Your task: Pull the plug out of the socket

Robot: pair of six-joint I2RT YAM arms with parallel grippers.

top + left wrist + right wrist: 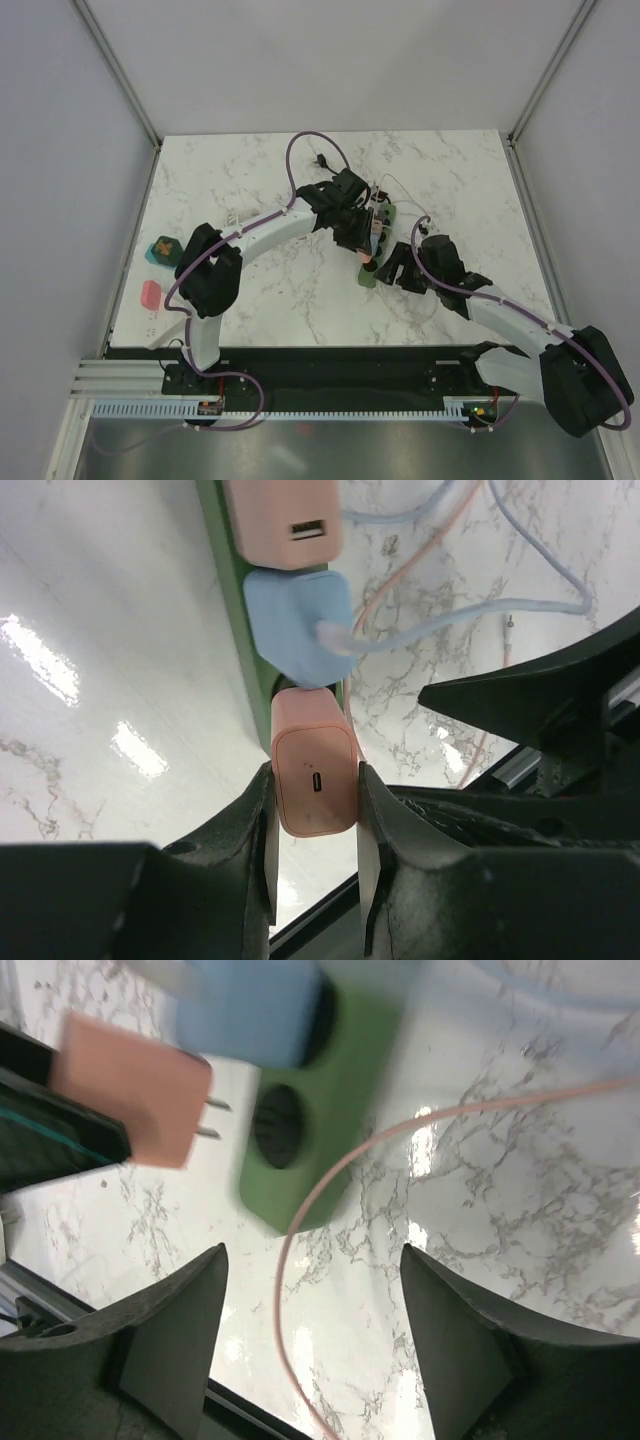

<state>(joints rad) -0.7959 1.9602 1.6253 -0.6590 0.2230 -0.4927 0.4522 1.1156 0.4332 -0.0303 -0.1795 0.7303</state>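
My left gripper [315,815] is shut on a pink plug [315,780], one pad on each side. In the right wrist view this pink plug [130,1090] hangs clear of the green socket strip [310,1150], its two prongs [212,1120] bare and facing an empty socket hole [278,1125]. A blue plug [300,620] and another pink plug [285,520] sit in the strip [225,570] beyond it. My right gripper [315,1330] stands open just off the strip's near end, holding nothing. From above, the left gripper [362,240] and the right gripper [395,270] flank the strip [371,277].
A thin pink cable [330,1180] curves across the marble table [500,1190] between my right fingers. Light blue and pink cables [480,610] loop beside the strip. A teal block [160,250] and a pink block [150,296] lie at the table's left edge.
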